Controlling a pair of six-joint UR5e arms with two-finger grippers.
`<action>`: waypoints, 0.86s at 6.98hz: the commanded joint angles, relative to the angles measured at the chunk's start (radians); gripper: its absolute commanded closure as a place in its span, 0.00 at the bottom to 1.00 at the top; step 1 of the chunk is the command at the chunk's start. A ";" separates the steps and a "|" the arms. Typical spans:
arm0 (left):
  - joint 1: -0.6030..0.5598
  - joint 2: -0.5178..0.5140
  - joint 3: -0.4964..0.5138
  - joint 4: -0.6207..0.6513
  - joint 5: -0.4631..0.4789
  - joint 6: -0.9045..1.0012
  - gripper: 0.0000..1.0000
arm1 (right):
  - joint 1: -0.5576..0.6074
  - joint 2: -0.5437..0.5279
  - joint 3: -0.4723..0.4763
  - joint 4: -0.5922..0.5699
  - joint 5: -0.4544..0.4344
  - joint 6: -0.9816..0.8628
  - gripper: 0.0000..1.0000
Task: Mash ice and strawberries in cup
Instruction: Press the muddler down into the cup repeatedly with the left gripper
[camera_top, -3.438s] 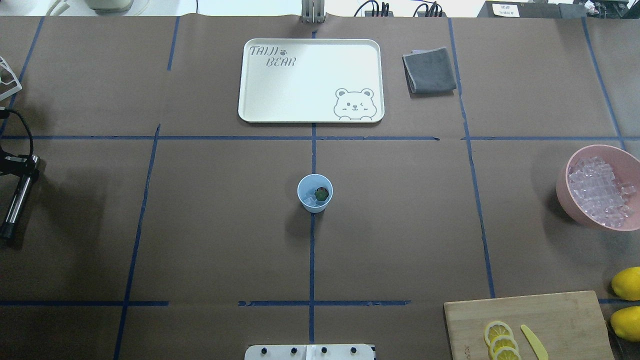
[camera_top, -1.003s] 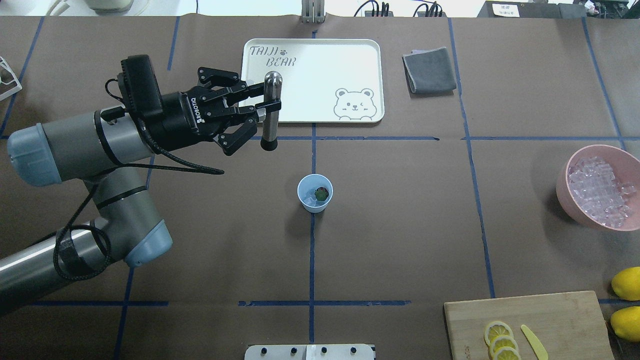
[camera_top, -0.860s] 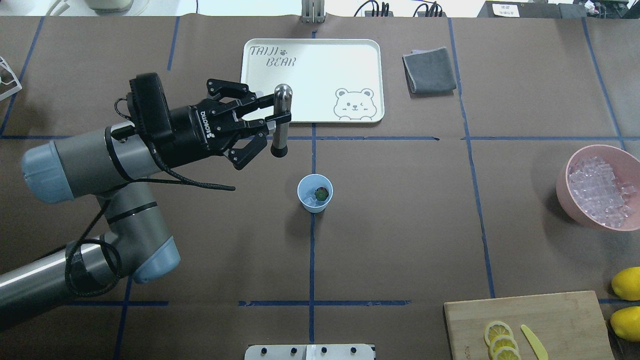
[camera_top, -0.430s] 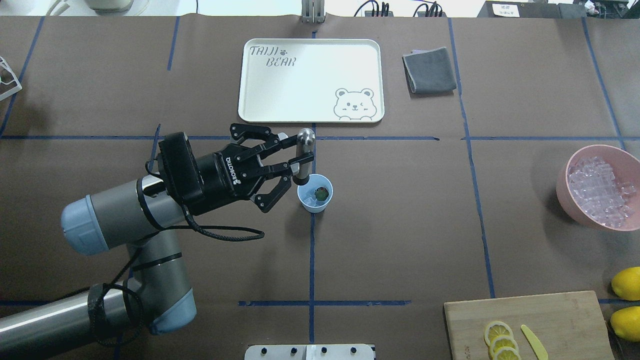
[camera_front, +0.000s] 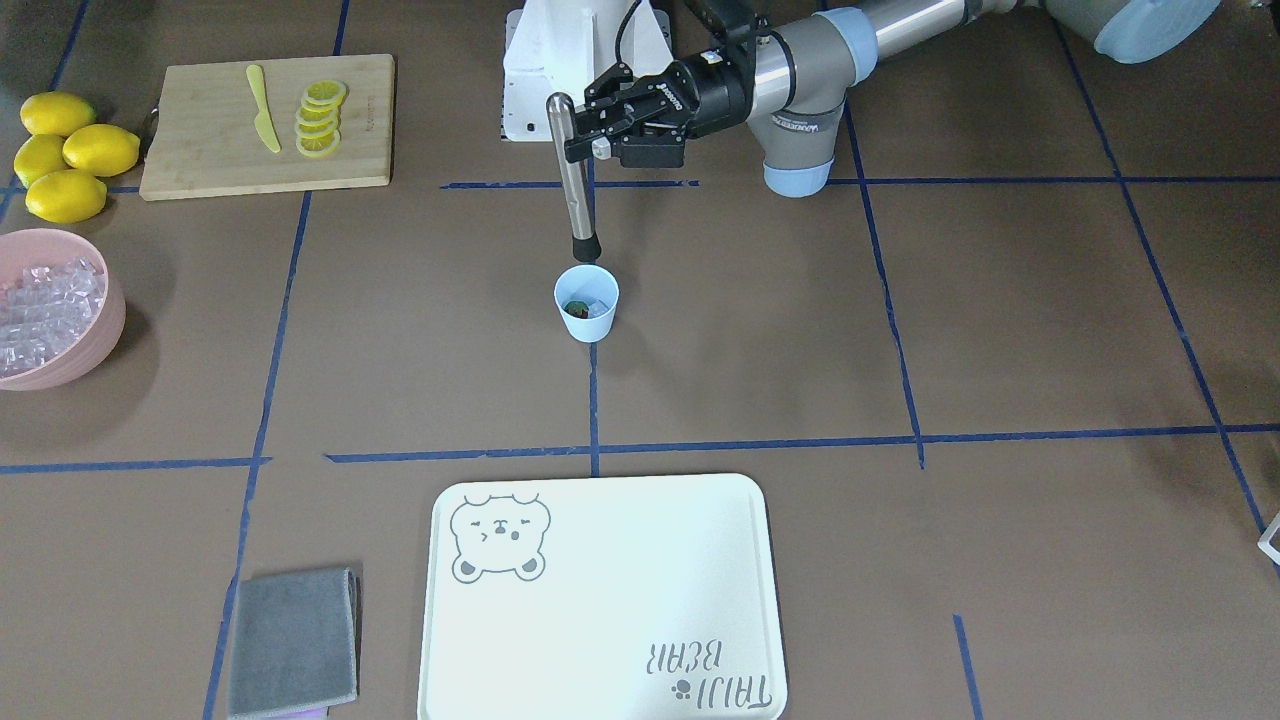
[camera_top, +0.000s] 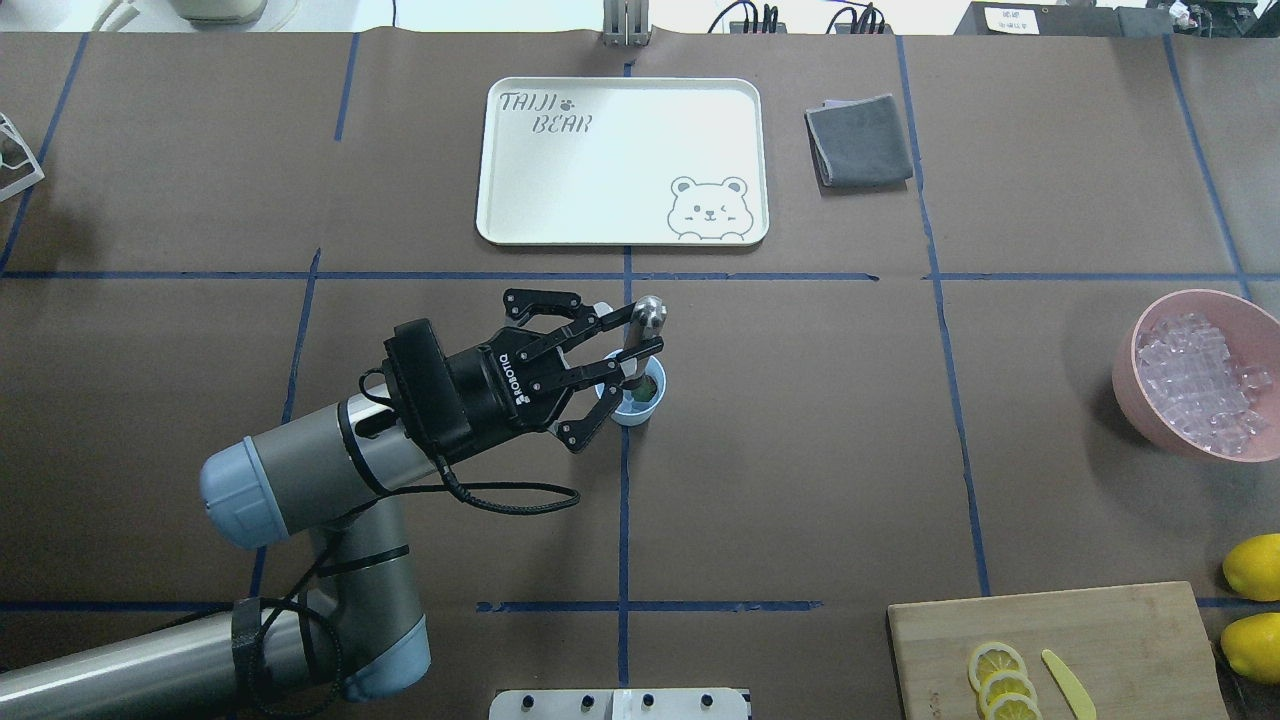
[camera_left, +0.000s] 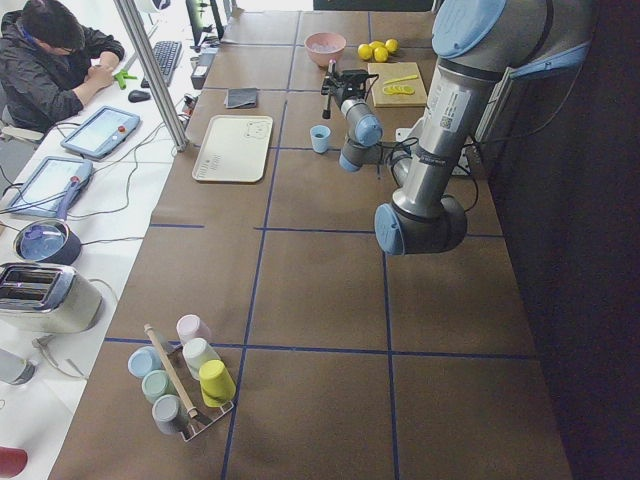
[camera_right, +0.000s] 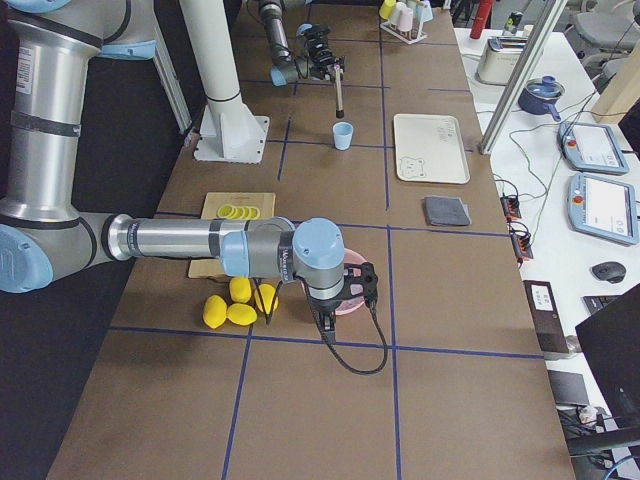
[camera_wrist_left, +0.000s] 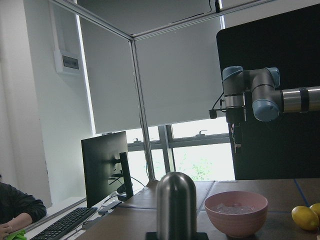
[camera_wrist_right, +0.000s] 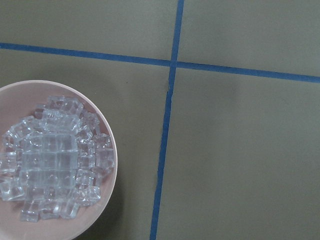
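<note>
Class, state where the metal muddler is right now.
In the front-facing view, the muddler hangs upright near the table's middle, clamped in the left gripper, with its black tip just above the blue cup.

A robotics lab is running here: grey industrial robot arms (camera_left: 440, 130) are reaching over a long table (camera_front: 1000, 300) wrapped in brown paper and gridded with blue tape (camera_front: 592, 400). A person (camera_left: 45, 60) is sitting at a side desk across from them, among control tablets (camera_left: 100, 130), a keyboard (camera_left: 166, 58) and aluminium framing (camera_left: 152, 75).
</note>
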 joint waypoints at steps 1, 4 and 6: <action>0.011 -0.017 0.058 -0.030 0.025 0.001 1.00 | 0.000 -0.001 -0.001 0.000 -0.001 0.000 0.01; 0.034 -0.025 0.092 -0.042 0.040 0.001 1.00 | 0.000 -0.001 -0.001 0.000 0.001 0.000 0.01; 0.038 -0.028 0.138 -0.070 0.048 0.001 1.00 | 0.000 -0.001 -0.001 0.000 -0.001 0.000 0.01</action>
